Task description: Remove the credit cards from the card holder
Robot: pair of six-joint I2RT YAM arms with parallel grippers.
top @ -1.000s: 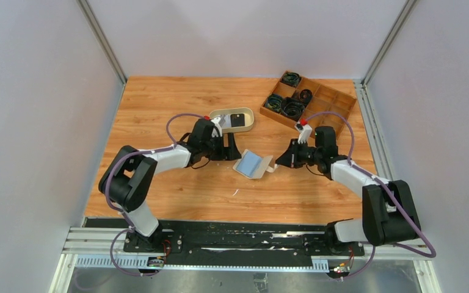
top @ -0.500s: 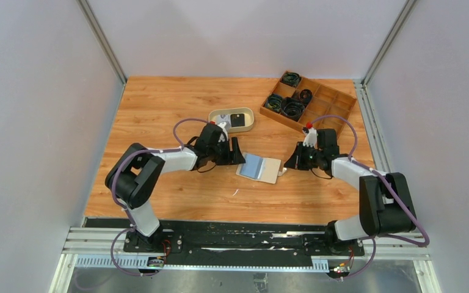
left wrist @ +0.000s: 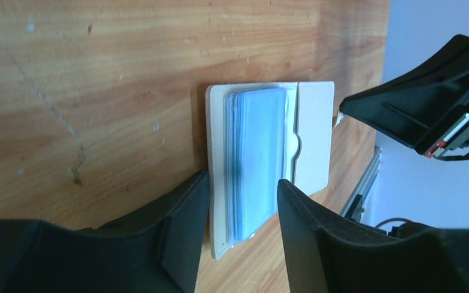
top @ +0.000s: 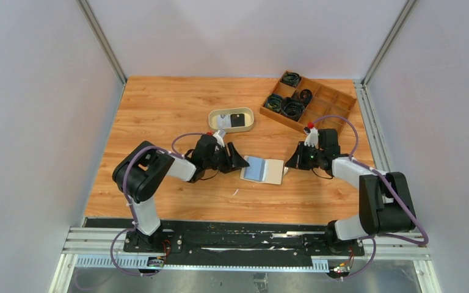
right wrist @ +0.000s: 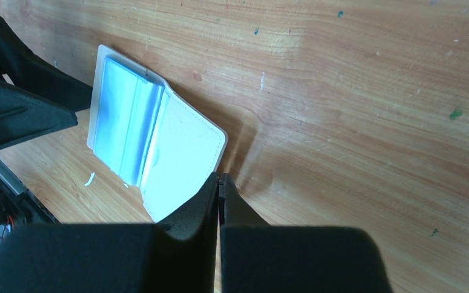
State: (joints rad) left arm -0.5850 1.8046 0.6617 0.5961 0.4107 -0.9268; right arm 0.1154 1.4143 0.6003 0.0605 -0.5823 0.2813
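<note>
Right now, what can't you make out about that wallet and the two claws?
- What the wallet pockets hold: left wrist view shows only blue layers; overhead, too small.
- Part of the wallet's near edge: left wrist view, behind the left gripper.
- Whether the right gripper pinches the wallet: right wrist view, its shut fingers cover the spot.

Matt leathery card holder (top: 262, 170), scuffed wooden table (top: 159, 110)
</note>
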